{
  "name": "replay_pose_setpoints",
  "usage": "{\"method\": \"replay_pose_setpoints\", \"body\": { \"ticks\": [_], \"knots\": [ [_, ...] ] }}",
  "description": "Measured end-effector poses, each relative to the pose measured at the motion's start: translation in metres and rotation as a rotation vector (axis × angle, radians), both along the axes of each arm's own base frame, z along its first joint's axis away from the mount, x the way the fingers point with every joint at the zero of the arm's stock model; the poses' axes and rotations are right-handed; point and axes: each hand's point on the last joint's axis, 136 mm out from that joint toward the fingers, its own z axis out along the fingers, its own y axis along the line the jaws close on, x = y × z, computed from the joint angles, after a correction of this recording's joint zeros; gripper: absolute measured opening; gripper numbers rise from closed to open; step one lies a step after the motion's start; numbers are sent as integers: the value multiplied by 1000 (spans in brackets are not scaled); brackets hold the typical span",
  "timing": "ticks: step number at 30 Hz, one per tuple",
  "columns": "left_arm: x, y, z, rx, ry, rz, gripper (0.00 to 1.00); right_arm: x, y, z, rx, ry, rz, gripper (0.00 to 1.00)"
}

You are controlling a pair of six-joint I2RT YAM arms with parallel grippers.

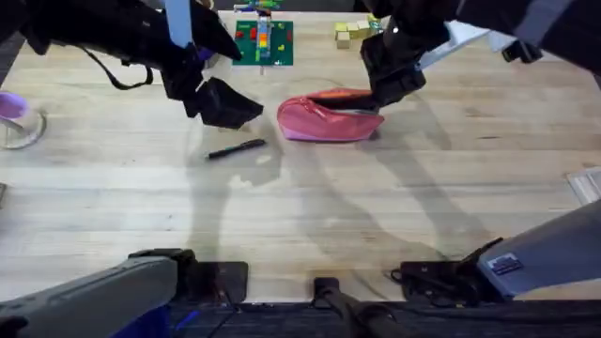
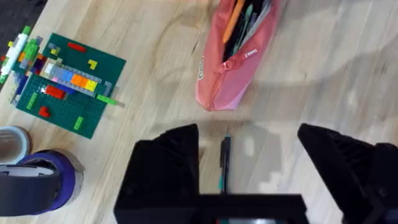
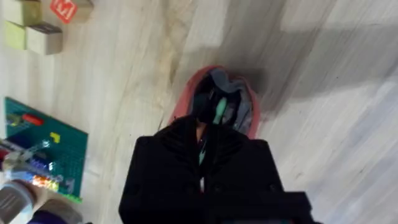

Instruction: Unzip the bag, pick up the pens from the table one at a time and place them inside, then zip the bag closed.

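I am holding my left jaws [image 1: 228, 106] spread wide apart above the desk [image 1: 394, 207], at about 9 o'clock from the bag [image 1: 331, 122] in the overhead view. The black pen [image 1: 237, 149] is lying flat on the desk just beside and below these jaws, toward 6 o'clock; in the left wrist view the same black pen [image 2: 224, 163] is lying between my two left fingers [image 2: 168, 165], and nothing is gripped. The bag is resting near the far middle of the desk, its zipper open, with its long axis running from 9 to 3 o'clock. In the left wrist view the bag [image 2: 233, 68] is showing an orange pen [image 2: 232, 20] sitting inside the open mouth beside dark and green contents. My right jaws [image 1: 383, 94] are positioned at the 3 o'clock end of the bag, at the edge of its open mouth. In the right wrist view my right fingers [image 3: 180, 155] are standing close together against the near rim of the bag [image 3: 186, 99], but I cannot tell whether they are clamped on the fabric. A green baseplate [image 1: 264, 42] carrying small bricks is lying at 11 o'clock from the bag, and several pale blocks [image 1: 349, 33] are sitting at 12 o'clock from it.
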Motion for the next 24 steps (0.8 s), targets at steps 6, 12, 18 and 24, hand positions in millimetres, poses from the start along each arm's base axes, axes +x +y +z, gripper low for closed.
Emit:
{"method": "replay_pose_setpoints", "body": {
  "ticks": [6, 12, 18, 24],
  "knots": [
    [0, 0, 0, 0, 0, 0, 993, -1, 6, -15, -12, 35, -1, 34],
    [0, 0, 0, 0, 0, 0, 993, -4, 11, -17, -13, 39, 10, 34],
    [0, 0, 0, 0, 0, 0, 993, -7, 9, -18, -24, 56, 19, 34],
    [0, 0, 0, 0, 0, 0, 993, 0, 16, -16, 1, 24, 23, 34]
  ]
}}
